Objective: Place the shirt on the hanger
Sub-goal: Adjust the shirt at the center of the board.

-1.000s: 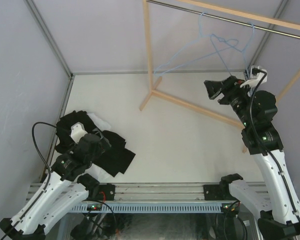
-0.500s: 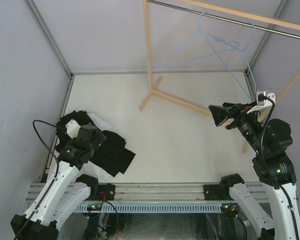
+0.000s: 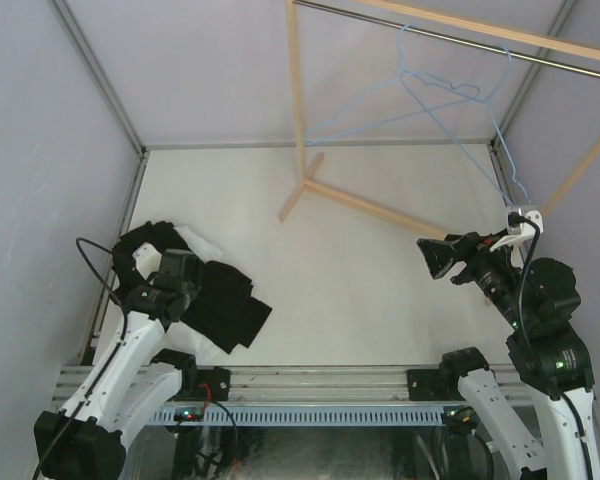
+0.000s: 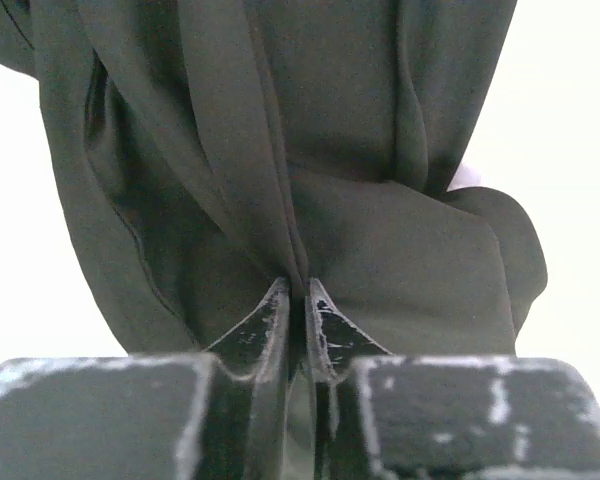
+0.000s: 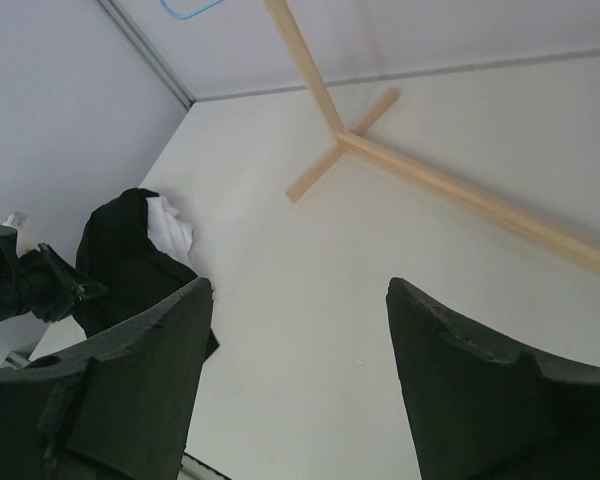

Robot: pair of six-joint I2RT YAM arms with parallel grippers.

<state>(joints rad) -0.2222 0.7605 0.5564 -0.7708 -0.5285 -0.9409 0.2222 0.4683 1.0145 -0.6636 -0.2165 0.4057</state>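
Note:
The white shirt [image 3: 196, 241] lies crumpled at the table's left edge, and only a small part shows from under a black garment [image 3: 225, 308]. It also peeks out in the right wrist view, shirt [image 5: 170, 226] beside black garment [image 5: 120, 250]. My left gripper [image 3: 176, 272] is down on that heap. In its own view the left gripper [image 4: 298, 286] is shut on a raised fold of the black garment [image 4: 380, 150]. The light blue wire hanger [image 3: 420, 95] hangs on the rail at the back right. Well below it, my right gripper [image 3: 436, 254] stands open in the air with nothing between its fingers, as the right gripper [image 5: 300, 287] shows.
A wooden rack with a metal rail [image 3: 450, 38] stands at the back. Its upright post [image 3: 298, 100] and floor beams [image 3: 370, 208] cross the table's far right half. Grey walls close in the table on the left, back and right.
The left gripper has shut on a fold of the black garment. The right arm has come down and back toward me, away from the hanger, with its jaws still open.

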